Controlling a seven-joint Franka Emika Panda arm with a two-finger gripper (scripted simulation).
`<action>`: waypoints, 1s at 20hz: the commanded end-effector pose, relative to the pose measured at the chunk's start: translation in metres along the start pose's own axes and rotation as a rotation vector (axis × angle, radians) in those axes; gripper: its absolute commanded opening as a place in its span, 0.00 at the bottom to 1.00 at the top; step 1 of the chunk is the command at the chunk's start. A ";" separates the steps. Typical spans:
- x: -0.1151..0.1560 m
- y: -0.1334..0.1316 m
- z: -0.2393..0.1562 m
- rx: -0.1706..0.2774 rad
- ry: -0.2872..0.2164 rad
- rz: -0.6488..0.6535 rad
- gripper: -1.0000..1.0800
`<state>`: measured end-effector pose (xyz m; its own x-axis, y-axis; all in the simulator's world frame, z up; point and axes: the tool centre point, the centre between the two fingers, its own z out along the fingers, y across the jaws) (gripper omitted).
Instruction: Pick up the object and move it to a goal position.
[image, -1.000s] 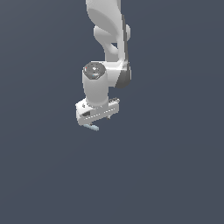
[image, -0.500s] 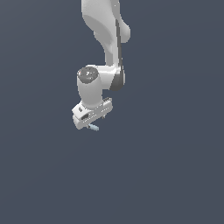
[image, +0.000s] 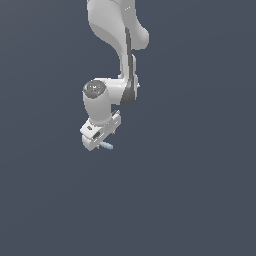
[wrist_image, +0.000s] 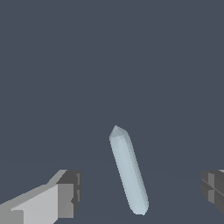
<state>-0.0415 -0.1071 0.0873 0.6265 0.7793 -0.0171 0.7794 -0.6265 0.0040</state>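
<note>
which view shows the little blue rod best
The wrist view: the pale blue rod shows whole, slanted, lying between the two fingers of the open gripper and touching neither. In the exterior view the rod is only a tiny sliver poking out from under the gripper.

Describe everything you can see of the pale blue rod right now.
The pale blue rod is a short, slim, faceted stick with tapered ends, smooth and matte like plastic. In the wrist view it lies tilted in the gap between the two fingertips of the gripper, with clear space on both sides, so neither pad touches it. The jaws stand open. In the exterior view the rod pokes out just below the gripper. Whether it rests on the dark surface cannot be told.
</note>
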 end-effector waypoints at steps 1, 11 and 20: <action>-0.006 0.001 0.005 0.001 0.003 -0.058 0.96; -0.023 0.002 0.020 0.002 0.014 -0.231 0.96; -0.028 0.002 0.025 0.002 0.018 -0.289 0.96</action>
<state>-0.0576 -0.1306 0.0632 0.3844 0.9231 -0.0005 0.9231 -0.3844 -0.0003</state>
